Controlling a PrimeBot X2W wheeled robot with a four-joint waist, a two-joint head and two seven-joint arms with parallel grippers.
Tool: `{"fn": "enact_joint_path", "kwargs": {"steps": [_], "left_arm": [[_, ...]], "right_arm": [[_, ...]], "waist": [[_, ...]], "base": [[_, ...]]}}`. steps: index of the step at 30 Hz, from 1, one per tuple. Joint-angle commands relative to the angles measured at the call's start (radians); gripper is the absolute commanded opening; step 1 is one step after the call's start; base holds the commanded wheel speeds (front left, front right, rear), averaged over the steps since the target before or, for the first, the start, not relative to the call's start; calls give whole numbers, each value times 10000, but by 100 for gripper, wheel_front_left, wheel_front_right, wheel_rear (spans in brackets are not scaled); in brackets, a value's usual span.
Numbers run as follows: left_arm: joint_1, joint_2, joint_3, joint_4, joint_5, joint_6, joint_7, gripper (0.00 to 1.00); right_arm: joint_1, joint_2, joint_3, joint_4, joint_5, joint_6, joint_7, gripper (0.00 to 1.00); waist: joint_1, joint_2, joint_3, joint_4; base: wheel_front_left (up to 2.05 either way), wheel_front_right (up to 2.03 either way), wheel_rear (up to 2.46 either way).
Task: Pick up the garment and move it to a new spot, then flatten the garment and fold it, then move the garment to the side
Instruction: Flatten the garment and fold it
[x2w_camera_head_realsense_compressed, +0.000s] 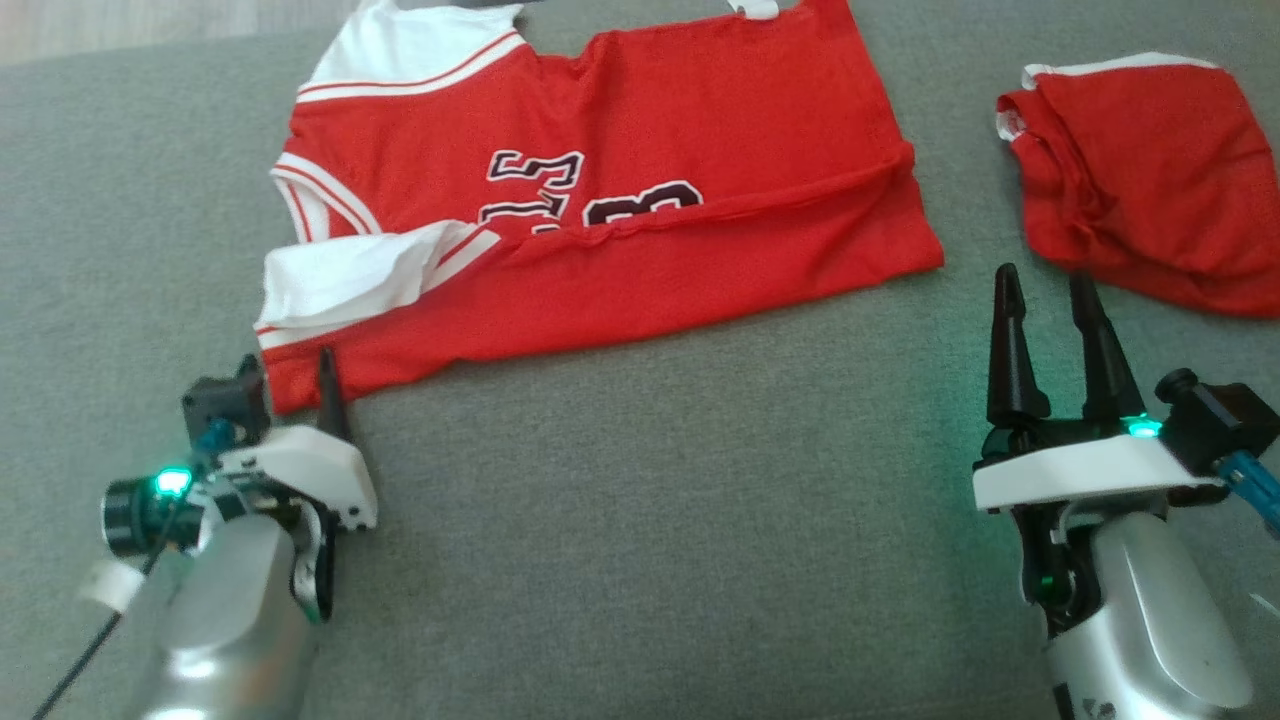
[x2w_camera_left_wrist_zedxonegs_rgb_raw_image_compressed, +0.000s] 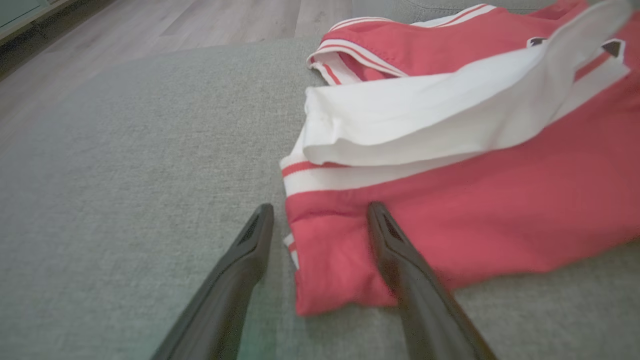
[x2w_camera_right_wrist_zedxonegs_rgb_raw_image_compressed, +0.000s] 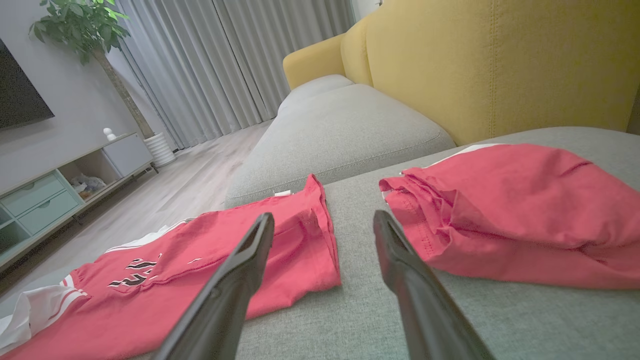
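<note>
The garment (x2w_camera_head_realsense_compressed: 640, 190) is a red jersey with white sleeves and dark numbers, spread across the grey sofa cushion (x2w_camera_head_realsense_compressed: 650, 520), its near long edge folded over. My left gripper (x2w_camera_head_realsense_compressed: 290, 368) stands open at the jersey's near left corner. In the left wrist view the gripper (x2w_camera_left_wrist_zedxonegs_rgb_raw_image_compressed: 320, 210) straddles that corner (x2w_camera_left_wrist_zedxonegs_rgb_raw_image_compressed: 340, 260): one finger (x2w_camera_left_wrist_zedxonegs_rgb_raw_image_compressed: 400, 260) lies over the red fabric, the other (x2w_camera_left_wrist_zedxonegs_rgb_raw_image_compressed: 240, 260) over bare cushion. My right gripper (x2w_camera_head_realsense_compressed: 1043, 282) is open above the cushion, just off the jersey's near right corner (x2w_camera_right_wrist_zedxonegs_rgb_raw_image_compressed: 310, 250), with nothing between its fingers (x2w_camera_right_wrist_zedxonegs_rgb_raw_image_compressed: 235, 280).
A second red garment (x2w_camera_head_realsense_compressed: 1150, 180) lies bunched at the right of the cushion, close to my right gripper. A yellow sofa backrest (x2w_camera_right_wrist_zedxonegs_rgb_raw_image_compressed: 500, 65) rises behind it. Wooden floor (x2w_camera_left_wrist_zedxonegs_rgb_raw_image_compressed: 200, 20) lies beyond the cushion's far edge. A low cabinet (x2w_camera_right_wrist_zedxonegs_rgb_raw_image_compressed: 50, 195) stands across the room.
</note>
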Motion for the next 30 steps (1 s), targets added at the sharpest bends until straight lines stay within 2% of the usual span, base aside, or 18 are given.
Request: {"fn": "enact_joint_path", "kwargs": {"steps": [1,6,7,8,9,18,23,30], "left_arm": [[-458,410,320,144,31,81,85,100],[-857,479,136,1222,17,-104,491,100],[-886,465,92,1364,-2,-202,602,91],[-919,459,42,1481,-10,-302,678,34],[-960,455,18,1547,-28,-382,660,0],[-1351,296,-122,1216,5,-574,-739,0],[-1661,194,-394,112,271,-761,-1469,0],[-1580,142,-794,-1240,609,-892,-1604,0]], "right_arm": [[-314,12,305,-376,52,-9,-62,100],[-386,12,486,-384,110,-9,-62,100],[-391,12,493,-379,121,-9,-62,100],[-390,12,495,-374,134,-9,-62,100],[-387,12,489,-368,143,-9,-62,100],[-493,12,267,203,-277,-9,-46,100],[-969,12,-131,819,-889,-9,454,100],[-1967,12,-896,2225,-1653,-9,1501,100]], "waist": [[-1,0,101,-110],[-1,0,214,-262],[-1,0,199,-275],[-1,0,181,-286],[-1,0,163,-289],[-1,0,-142,-48],[-1,0,-202,226],[-1,0,-40,564]], "base": [[0,0,0],[0,0,0],[0,0,0],[0,0,0],[0,0,0],[0,0,0],[0,0,0],[0,0,0]]}}
